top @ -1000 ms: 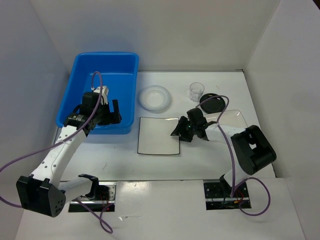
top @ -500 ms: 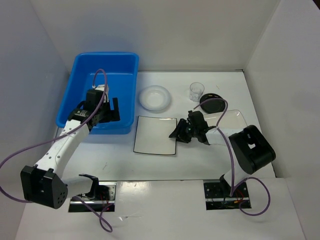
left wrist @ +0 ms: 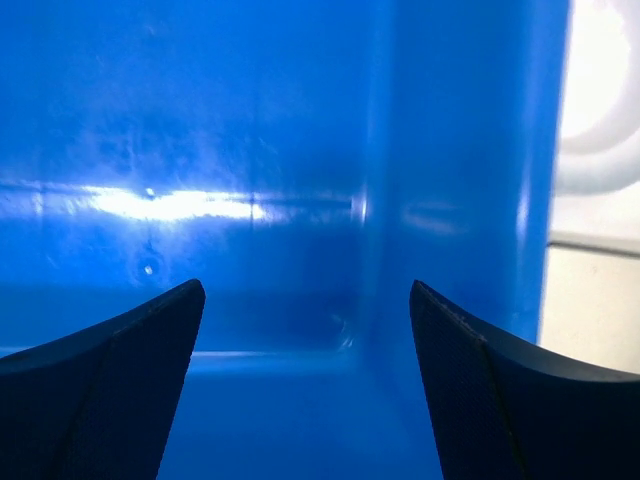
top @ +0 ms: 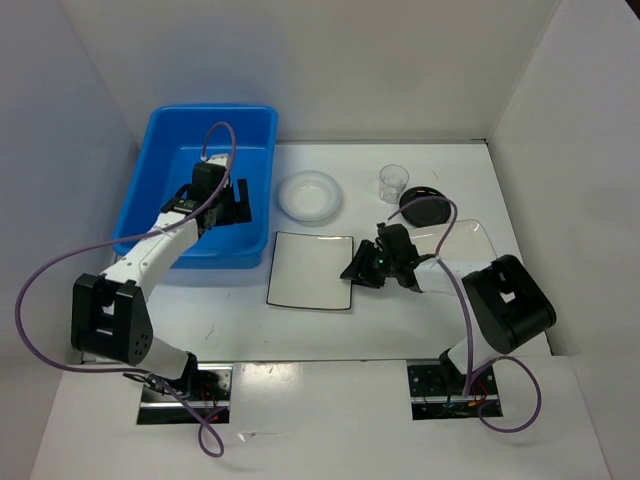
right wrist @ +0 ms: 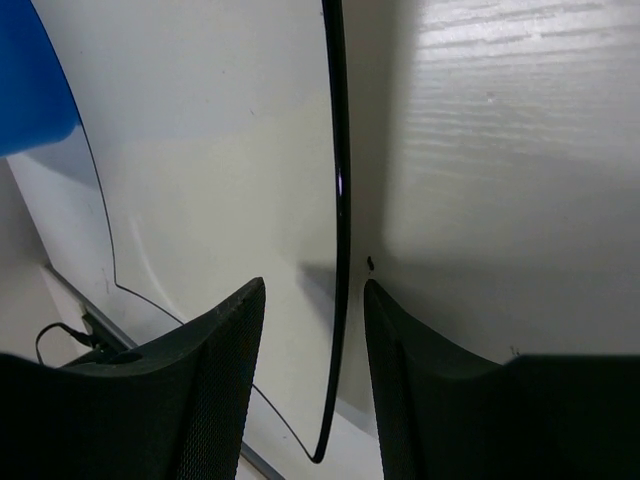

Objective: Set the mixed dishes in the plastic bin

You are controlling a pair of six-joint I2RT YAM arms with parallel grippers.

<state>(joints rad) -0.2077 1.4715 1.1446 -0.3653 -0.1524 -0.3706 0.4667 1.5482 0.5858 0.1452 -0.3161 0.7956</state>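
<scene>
Nearest to you, your right gripper is sitting at the right-hand edge of the large flat squarish white plate with the thin dark edge. The plate is lying on the white worktop, close to the front right corner of the bright blue rectangular plastic bin. Your right wrist camera is showing what the overhead view is not. The plate's dark rim is running up between the two fingers, closer to the finger on the right of that view, with a narrow gap on the other side. The jaws are standing partly closed around that rim, and you cannot tell whether they are actually pinching it.

Further back, your left gripper is hanging inside the bin, toward its right wall. The left wrist view is showing the jaws spread wide and holding nothing, with only blue floor and wall ahead. Past that wall it is also catching a curve of the round white shallow dish.

The overhead view is placing that dish on the worktop just right of the bin. The smaller white rectangular tray is lying partly under your right arm. Beyond it are sitting the round black bowl and, farthest, the small clear cup, upright just beside the bowl.
</scene>
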